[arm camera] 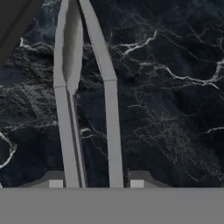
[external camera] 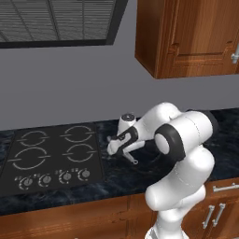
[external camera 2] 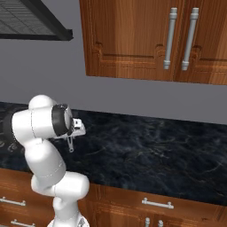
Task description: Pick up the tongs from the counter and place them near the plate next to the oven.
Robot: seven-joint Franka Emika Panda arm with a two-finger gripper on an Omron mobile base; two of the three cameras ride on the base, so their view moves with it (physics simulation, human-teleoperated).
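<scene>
The slim grey tongs point(arm camera: 70, 109) run up the hand view from between my fingertips point(arm camera: 54, 181), their two arms meeting at the top. My gripper point(arm camera: 96, 181) is shut on them. In the left base view the gripper point(external camera: 120, 148) hovers just right of the cooktop, with the tongs point(external camera: 130, 157) hanging below it over the black marble counter point(external camera: 140, 179). From the right base camera the tongs point(external camera 2: 70, 144) dangle under the gripper point(external camera 2: 76, 131) above the counter point(external camera 2: 155, 150). The plate and the oven are out of view.
A black cooktop point(external camera: 51, 156) with burner rings and knobs lies left of the gripper; its corner point(arm camera: 13, 22) shows in the hand view. A range hood point(external camera: 56, 23) and brown upper cabinets point(external camera 2: 150, 40) hang above. The counter stretches bare to the right.
</scene>
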